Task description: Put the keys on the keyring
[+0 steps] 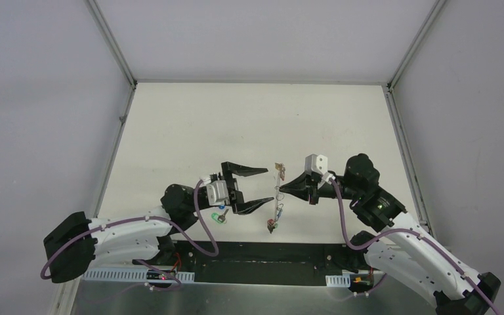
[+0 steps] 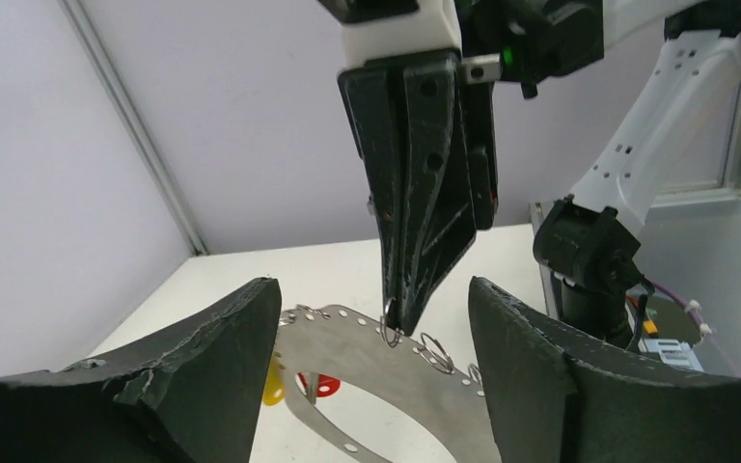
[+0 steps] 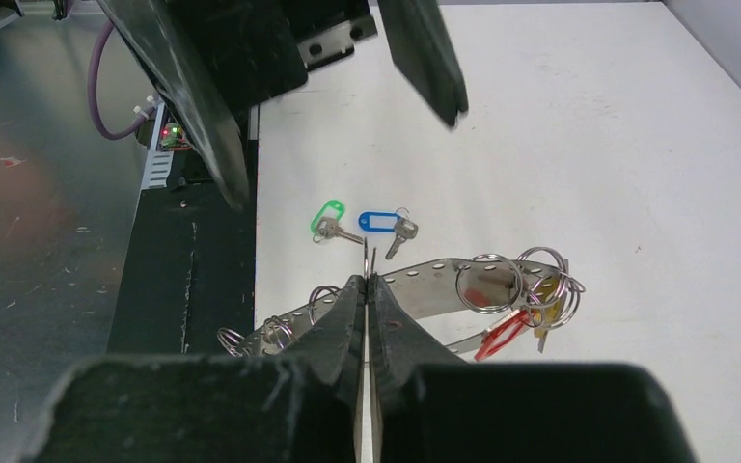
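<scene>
The keyring [image 1: 277, 209] is a flat perforated metal band with several split rings, held up on edge between the two arms. My right gripper [image 3: 368, 282] is shut on one small ring at the band's rim [image 3: 434, 280]. A red tag [image 3: 500, 334] and a yellow tag [image 3: 546, 307] hang from the band's far end. My left gripper [image 2: 371, 289] is open, its fingers just short of the band [image 2: 367, 352] without touching it. The keys lie loose on the table below, one with a green tag [image 3: 328, 218] and one with a blue tag [image 3: 378, 223].
A black strip [image 1: 262, 252] and a grey metal shelf [image 3: 48, 193] run along the table's near edge by the arm bases. Grey walls with metal rails [image 1: 400, 138] enclose the white table [image 1: 236, 125] on the left, right and far sides.
</scene>
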Motion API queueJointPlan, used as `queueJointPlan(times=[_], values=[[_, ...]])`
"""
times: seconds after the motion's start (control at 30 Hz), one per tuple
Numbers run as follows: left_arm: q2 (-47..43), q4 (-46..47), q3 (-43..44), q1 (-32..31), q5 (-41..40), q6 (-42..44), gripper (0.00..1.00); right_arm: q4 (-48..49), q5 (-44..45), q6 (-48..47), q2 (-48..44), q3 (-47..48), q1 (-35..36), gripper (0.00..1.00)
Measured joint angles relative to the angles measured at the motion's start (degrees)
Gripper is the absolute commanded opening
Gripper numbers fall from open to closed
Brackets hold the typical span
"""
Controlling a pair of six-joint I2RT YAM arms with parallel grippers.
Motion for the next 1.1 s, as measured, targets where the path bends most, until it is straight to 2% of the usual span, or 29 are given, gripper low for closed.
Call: queueJointPlan(times=[0.33, 0.57, 0.77, 1.1], values=[[-18.03, -18.53, 0.11, 0.00, -5.73, 0.22, 0.99, -3.17, 0.20, -0.46, -1.11, 0.00, 0.00, 0.00], [-21.16, -35.08, 3.04, 0.00, -12.81, -2.75, 0.99, -4.72, 0.17, -1.31, -1.27, 0.00, 0.00, 0.00], [-16.13, -49.53, 9.22, 0.02, -23.52, -11.91, 0.99, -7.26, 0.13, -2.91, -1.25, 0.02, 0.00, 0.00], [3.04, -72.67, 22.12, 2.45, -27.58, -24.55, 0.99, -10.58, 0.17, -4.85, -1.25, 0.22, 0.00, 0.00]])
